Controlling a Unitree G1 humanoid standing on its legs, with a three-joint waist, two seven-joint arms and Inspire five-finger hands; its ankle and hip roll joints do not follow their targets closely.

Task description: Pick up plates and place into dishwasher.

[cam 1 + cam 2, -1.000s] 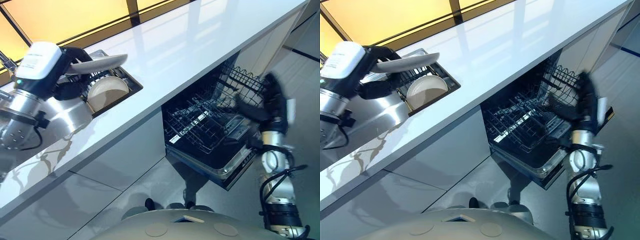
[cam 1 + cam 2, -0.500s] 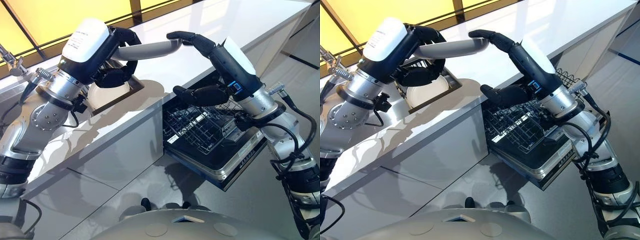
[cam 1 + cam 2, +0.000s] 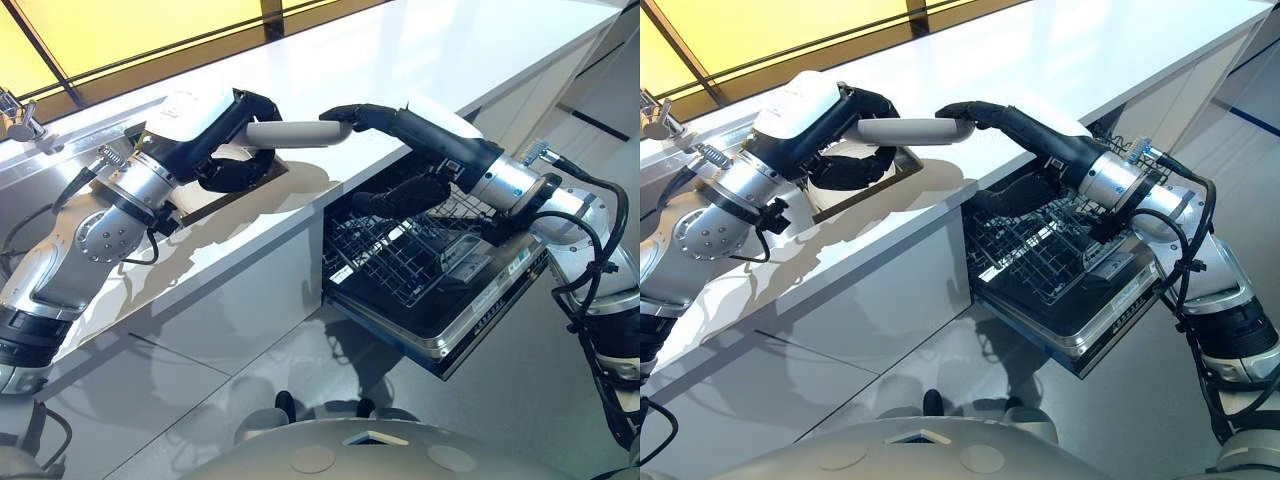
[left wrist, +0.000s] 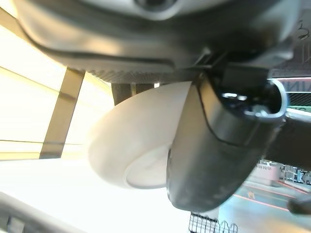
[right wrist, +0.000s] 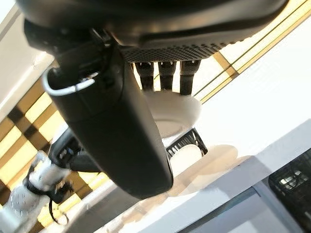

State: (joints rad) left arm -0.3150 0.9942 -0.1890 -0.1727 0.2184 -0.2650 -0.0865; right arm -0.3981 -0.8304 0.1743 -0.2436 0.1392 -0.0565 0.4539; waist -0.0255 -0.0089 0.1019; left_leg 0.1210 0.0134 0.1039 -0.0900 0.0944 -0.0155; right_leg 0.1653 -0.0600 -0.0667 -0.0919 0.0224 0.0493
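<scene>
Left hand (image 3: 232,128) fingers curled round one edge of a white plate (image 3: 292,134), held upright above the white desk (image 3: 420,50). Right hand (image 3: 372,118) fingertips hooked over the plate's opposite rim, thumb (image 3: 392,197) spread well below, not touching it. So the plate bridges both hands. Behind the left hand, a recessed rack (image 3: 902,165) in the desk. Below the right arm, the open dishwasher's (image 3: 450,320) wire basket (image 3: 395,255) is pulled out.
</scene>
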